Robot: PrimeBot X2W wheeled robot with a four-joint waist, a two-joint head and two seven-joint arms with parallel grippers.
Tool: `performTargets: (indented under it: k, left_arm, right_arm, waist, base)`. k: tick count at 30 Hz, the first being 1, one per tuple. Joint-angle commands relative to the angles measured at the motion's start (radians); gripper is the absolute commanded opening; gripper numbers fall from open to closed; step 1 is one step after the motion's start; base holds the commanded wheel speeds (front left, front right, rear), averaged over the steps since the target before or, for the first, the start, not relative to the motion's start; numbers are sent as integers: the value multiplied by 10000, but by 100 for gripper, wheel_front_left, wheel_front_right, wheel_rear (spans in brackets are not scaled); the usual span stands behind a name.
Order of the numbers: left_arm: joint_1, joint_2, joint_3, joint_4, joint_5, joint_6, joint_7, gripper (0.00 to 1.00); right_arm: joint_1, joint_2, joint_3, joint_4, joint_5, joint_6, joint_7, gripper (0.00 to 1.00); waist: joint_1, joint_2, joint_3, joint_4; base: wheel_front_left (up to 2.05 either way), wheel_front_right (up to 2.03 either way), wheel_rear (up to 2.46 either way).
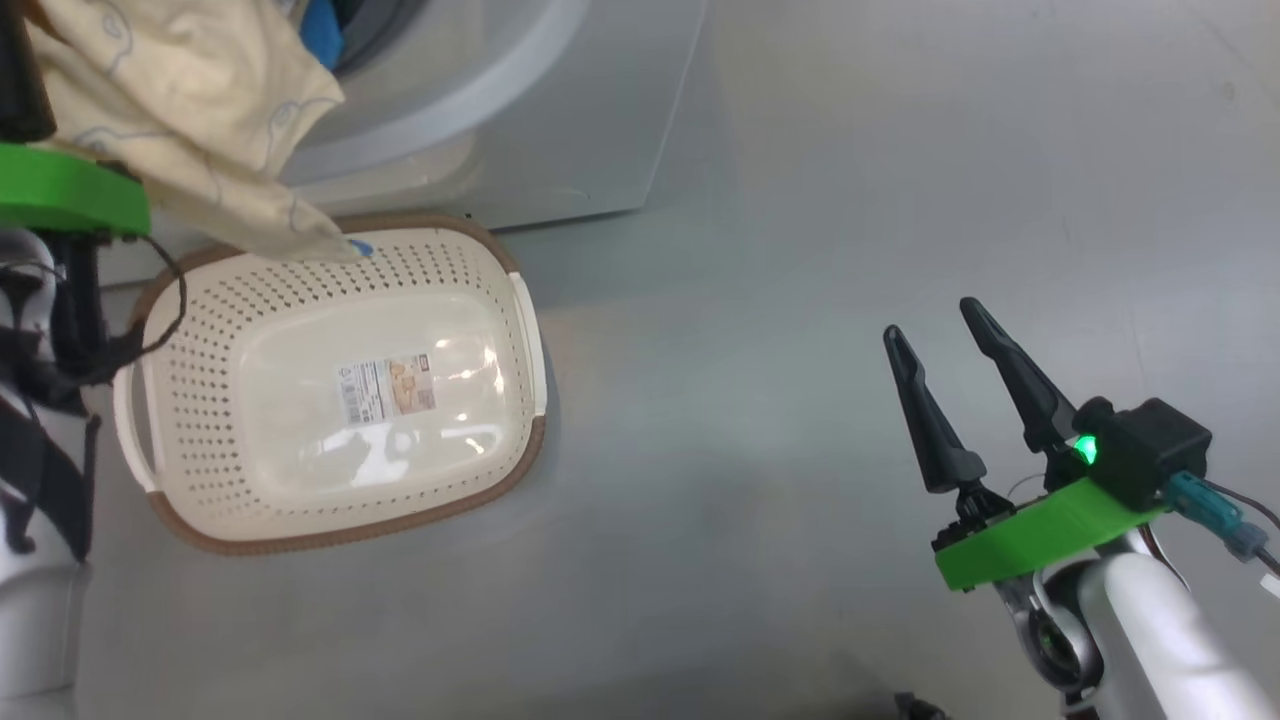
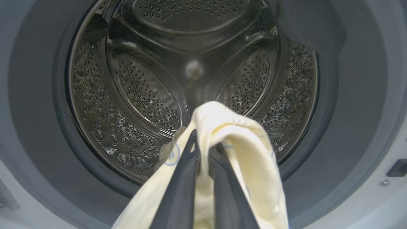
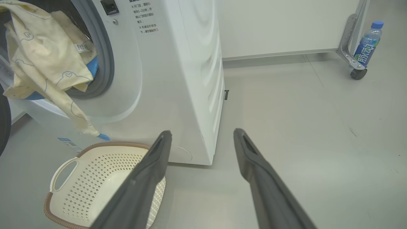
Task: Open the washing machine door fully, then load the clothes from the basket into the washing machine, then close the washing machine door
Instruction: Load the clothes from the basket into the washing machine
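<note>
Left hand (image 2: 205, 143) clamped shut, seemingly raised; right hand (image 1: 930, 320) splayed wide, low.

One basket (image 1: 190, 410), one washing machine (image 3: 178, 82)

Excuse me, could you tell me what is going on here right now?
The robot is loading laundry. Its left gripper is shut on a cream-yellow garment, holding it up at the open mouth of the washing machine, facing the steel drum. The basket on the floor below looks empty. The right gripper hangs open off to the side, holding nothing.
</note>
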Motion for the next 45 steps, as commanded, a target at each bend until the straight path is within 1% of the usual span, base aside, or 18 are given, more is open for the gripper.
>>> performTargets:
  k: [1,10,16,22,26,28,32,35,38,41,45]
  left_arm:
    - [-581,541,284,-106,-3,-79,29,0]
    - [-2418,726,26,1212,-41,-292,7,0]
    - [-3681,851,-156,2029,-27,-387,9,0]
    - [-4944,918,-623,2863,176,-494,94,0]
    - [-5718,766,-733,3491,19,-549,10,0]
    - [-6125,840,-955,3787,206,-570,-93,0]
    - [-6632,793,-1110,4273,233,-598,-346,0]
    - [-7086,855,-1191,4707,338,-603,-787,0]
    - [-7534,1001,-1303,4826,656,-548,-1198,0]
    - [-7820,1087,-1331,4711,944,-435,-1357,0]
    - [-7733,1144,-1175,3810,1331,-284,-1380,0]
  right_arm:
    - [-147,-57,123,-339,-67,-4,-95,100]
    - [-535,62,164,-474,-154,-4,-95,100]
    - [-775,157,332,-423,-118,-4,-95,100]
    - [-889,175,515,-387,-99,-4,-95,100]
    - [-784,197,581,-319,-69,-4,-95,100]
    - [-738,213,618,-321,-56,-4,-95,100]
    - [-705,235,698,-322,-53,-4,-95,100]
    - [-613,240,768,-311,-59,-4,-95,100]
    - [-562,243,826,-331,-56,-4,-95,100]
    - [-540,267,868,-353,-50,-4,-95,100]
    - [-569,293,917,-374,-58,-4,-95,100]
  waist:
    - [-3,0,738,-60]
    - [-3,0,1970,-13]
    - [-3,0,2434,-51]
    - [-3,0,2762,-152]
    - [-3,0,2824,-214]
    - [-3,0,2881,-271]
    - [-3,0,2933,-358]
    - [-3,0,2919,-434]
    - [-3,0,3016,-521]
    - [-3,0,3151,-605]
    - [-3,0,3312,-672]
  base:
    - [0,0,0]
    - [0,0,0]
    - [0,0,0]
    - [0,0,0]
    - [0,0,0]
    - [0,0,0]
    - [0,0,0]
    - [0,0,0]
    - [0,0,0]
    - [0,0,0]
    - [0,0,0]
